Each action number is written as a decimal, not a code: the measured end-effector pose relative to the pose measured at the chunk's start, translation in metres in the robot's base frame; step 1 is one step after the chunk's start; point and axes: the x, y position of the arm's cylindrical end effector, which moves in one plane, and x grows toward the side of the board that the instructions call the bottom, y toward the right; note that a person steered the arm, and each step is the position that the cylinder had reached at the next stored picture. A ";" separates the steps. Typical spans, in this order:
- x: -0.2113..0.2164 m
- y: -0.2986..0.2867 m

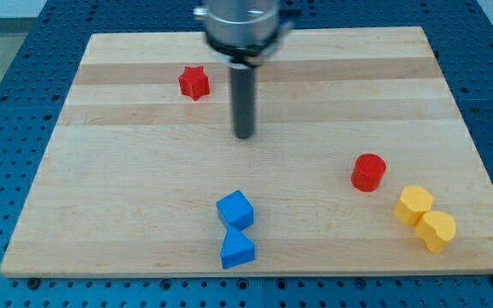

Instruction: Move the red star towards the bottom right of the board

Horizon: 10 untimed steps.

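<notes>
The red star lies on the wooden board near the view's top left. My tip rests on the board to the right of and below the star, apart from it by a clear gap. The dark rod rises from the tip to the arm's metal end at the view's top centre.
A red cylinder sits at the right. Two yellow blocks touch each other near the bottom right corner. A blue cube and a blue triangular block touch at the bottom centre.
</notes>
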 end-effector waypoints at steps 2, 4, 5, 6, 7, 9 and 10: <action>-0.083 -0.147; -0.142 -0.119; -0.132 -0.115; -0.115 -0.090; -0.115 -0.084; -0.096 -0.068; -0.096 -0.045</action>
